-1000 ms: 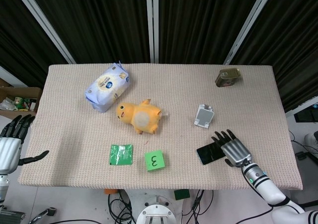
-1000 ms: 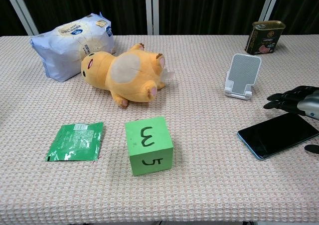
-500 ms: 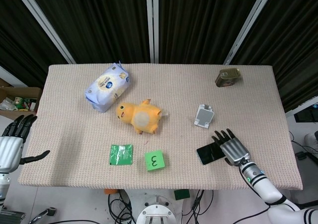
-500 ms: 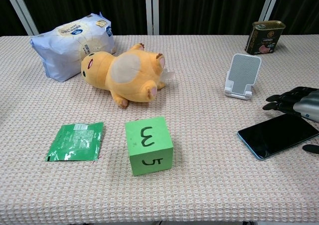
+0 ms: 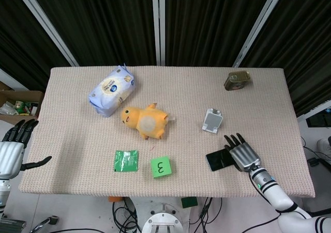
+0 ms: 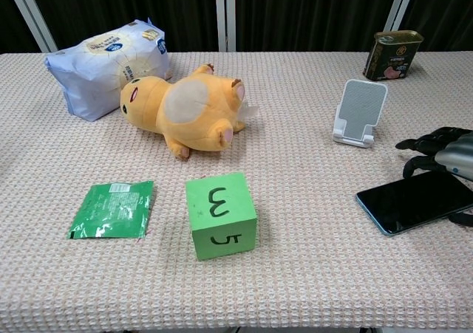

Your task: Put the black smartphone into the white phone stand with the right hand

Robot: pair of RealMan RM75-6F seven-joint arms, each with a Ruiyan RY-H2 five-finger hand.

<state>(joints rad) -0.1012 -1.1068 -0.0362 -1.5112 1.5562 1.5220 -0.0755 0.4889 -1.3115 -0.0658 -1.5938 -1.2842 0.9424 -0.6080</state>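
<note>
The black smartphone (image 5: 219, 160) (image 6: 412, 202) lies flat near the table's front right edge. My right hand (image 5: 243, 154) (image 6: 442, 148) covers its right end. Only the index finger curls down to the phone's far edge and the thumb sits against its near edge, so the hand pinches it. The white phone stand (image 5: 212, 120) (image 6: 360, 111) stands upright and holds nothing, a short way behind and to the left of the phone. My left hand (image 5: 13, 149) hangs off the table's left edge with its fingers apart, holding nothing.
A yellow plush toy (image 5: 145, 121) lies mid-table with a blue-white tissue pack (image 5: 111, 90) behind it. A green number cube (image 5: 161, 166) and a green sachet (image 5: 126, 160) sit near the front edge. A tin can (image 5: 237, 80) stands at the back right.
My right hand's index finger has curled down to the phone, and hand and phone have shifted slightly to the right. The left hand has barely moved.
</note>
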